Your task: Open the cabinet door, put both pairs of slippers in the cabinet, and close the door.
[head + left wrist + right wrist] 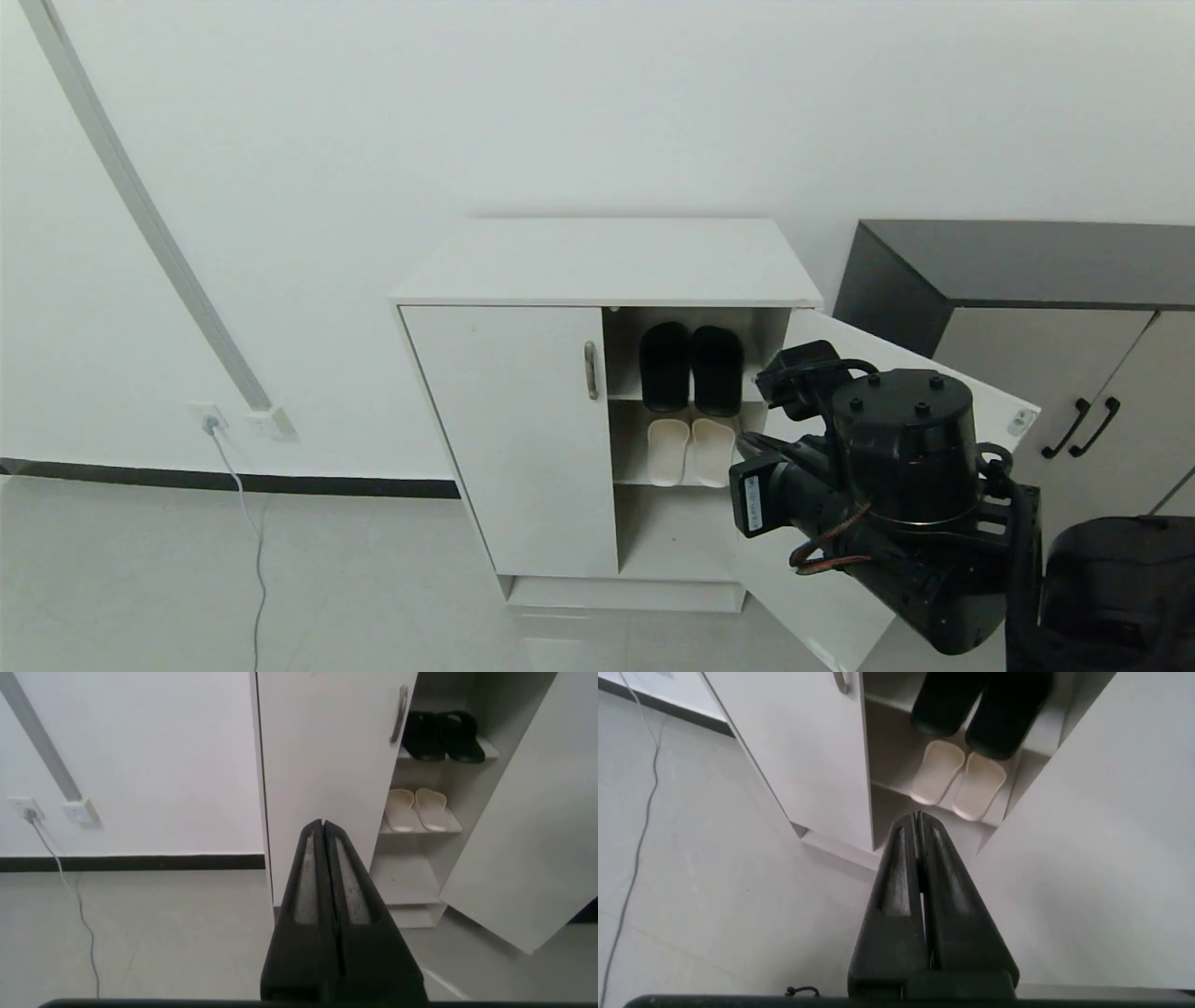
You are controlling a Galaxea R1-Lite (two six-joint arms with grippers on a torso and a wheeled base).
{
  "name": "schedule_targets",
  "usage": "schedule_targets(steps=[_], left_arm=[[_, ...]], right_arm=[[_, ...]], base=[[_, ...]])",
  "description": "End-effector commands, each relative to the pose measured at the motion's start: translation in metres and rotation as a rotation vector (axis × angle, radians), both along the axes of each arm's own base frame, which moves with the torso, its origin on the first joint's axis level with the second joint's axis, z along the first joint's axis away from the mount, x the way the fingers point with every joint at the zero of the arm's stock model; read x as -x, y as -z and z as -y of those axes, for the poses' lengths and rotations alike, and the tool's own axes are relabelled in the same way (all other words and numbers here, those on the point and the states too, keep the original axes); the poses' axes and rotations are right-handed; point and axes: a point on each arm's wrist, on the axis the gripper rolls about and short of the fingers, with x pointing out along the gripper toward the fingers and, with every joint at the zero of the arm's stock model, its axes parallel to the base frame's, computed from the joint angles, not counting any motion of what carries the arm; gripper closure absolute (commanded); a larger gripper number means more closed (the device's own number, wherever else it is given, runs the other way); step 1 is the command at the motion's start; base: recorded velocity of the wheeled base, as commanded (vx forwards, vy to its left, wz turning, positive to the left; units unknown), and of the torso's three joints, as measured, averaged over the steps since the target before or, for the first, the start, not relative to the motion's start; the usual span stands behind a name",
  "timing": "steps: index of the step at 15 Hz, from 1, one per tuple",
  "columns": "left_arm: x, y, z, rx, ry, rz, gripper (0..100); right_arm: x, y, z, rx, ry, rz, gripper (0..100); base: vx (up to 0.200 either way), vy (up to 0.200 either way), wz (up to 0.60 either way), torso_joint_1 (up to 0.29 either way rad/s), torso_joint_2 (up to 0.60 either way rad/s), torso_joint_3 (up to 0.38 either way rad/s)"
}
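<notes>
The white cabinet [607, 261] stands against the wall with its left door [509, 439] closed and its right door [803, 607] swung open. A black pair of slippers [691, 369] sits on the top shelf and a white pair of slippers [691, 451] on the shelf below. My right arm [896, 467] hangs in front of the open door. My right gripper [919, 819] is shut and empty, pointing at the cabinet's lower opening below the white slippers [957, 773]. My left gripper [322, 826] is shut and empty, farther back, facing the closed door [327, 756].
A dark-topped grey cabinet [1027, 280] stands just right of the open door. A wall socket [210, 420] with a cable trailing down to the floor is at the left. Bare tiled floor [233, 579] lies left of and before the cabinet.
</notes>
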Motion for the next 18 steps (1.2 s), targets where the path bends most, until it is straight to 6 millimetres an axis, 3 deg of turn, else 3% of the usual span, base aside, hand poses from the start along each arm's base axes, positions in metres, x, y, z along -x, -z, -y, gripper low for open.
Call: schedule_targets(steps=[1, 13, 18], left_arm=[[0.0000, -0.0001, 0.0000, 0.000, 0.000, 0.001, 100], [0.0000, 0.0001, 0.0000, 0.002, -0.002, -0.001, 100], [0.0000, -0.0001, 0.0000, 0.002, -0.002, 0.001, 100]], right_arm=[[0.0000, 0.0002, -0.0001, 0.000, 0.000, 0.000, 100], [-0.0022, -0.0018, -0.0005, -0.023, 0.004, 0.019, 100], [-0.0037, 0.0003, -0.0024, -0.020, 0.004, 0.016, 100]], base=[[0.000, 0.000, 0.00, 0.227, -0.55, -0.325], [0.000, 0.000, 0.00, 0.230, -0.51, -0.288], [0.000, 0.000, 0.00, 0.019, -0.04, -0.019]])
